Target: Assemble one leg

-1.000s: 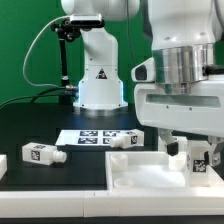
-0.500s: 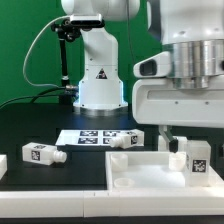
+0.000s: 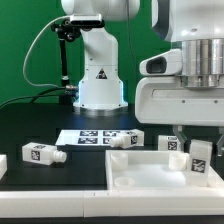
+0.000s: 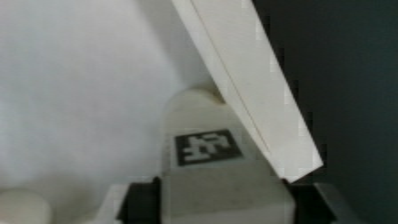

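Over the panel (image 3: 150,172), the gripper (image 3: 200,158), clamped on a leg (image 3: 201,158), has shifted rightward; only the wrist view shows the leg's tag (image 4: 205,146) close up.

White leg (image 3: 201,156), black-and-white square tag; black table (image 3: 40,125).

The exterior view sits low, near table height, just in front of the large white panel (image 3: 150,172), and faces across it toward the robot base (image 3: 99,75) and the green backdrop behind; the gripper housing (image 3: 185,100) looms very near its lens. The wrist view looks down along the fingers from close above that panel (image 4: 80,110), filling its frame with the panel's rim and the tagged leg (image 4: 210,140). Both views share this leg (image 3: 202,156) at the panel.
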{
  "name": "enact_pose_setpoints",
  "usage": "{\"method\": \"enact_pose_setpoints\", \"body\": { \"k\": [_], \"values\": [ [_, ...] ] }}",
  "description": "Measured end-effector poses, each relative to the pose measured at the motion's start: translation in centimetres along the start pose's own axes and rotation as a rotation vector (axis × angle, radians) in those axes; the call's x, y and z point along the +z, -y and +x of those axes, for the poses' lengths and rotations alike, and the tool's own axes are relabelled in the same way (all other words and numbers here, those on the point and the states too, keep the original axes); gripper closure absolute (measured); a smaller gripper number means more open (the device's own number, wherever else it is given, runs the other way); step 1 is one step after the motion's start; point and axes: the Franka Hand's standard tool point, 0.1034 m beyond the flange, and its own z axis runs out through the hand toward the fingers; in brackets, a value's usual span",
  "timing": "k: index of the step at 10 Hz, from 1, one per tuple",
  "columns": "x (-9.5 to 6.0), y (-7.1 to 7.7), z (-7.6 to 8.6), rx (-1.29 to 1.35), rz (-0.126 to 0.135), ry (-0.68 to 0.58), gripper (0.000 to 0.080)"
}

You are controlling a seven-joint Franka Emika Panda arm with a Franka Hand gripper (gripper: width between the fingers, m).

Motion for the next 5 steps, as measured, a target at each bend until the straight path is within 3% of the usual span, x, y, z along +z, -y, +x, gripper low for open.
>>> {"method": "enact_pose_setpoints", "body": {
  "k": [3, 5],
  "values": [
    [-0.01, -0.30, 0.04, 0.327, -0.012, 0.011, 0.0509],
    [0.09, -0.19, 0.33, 0.678, 0.003, 0.033, 0.0509]
  ]
}}
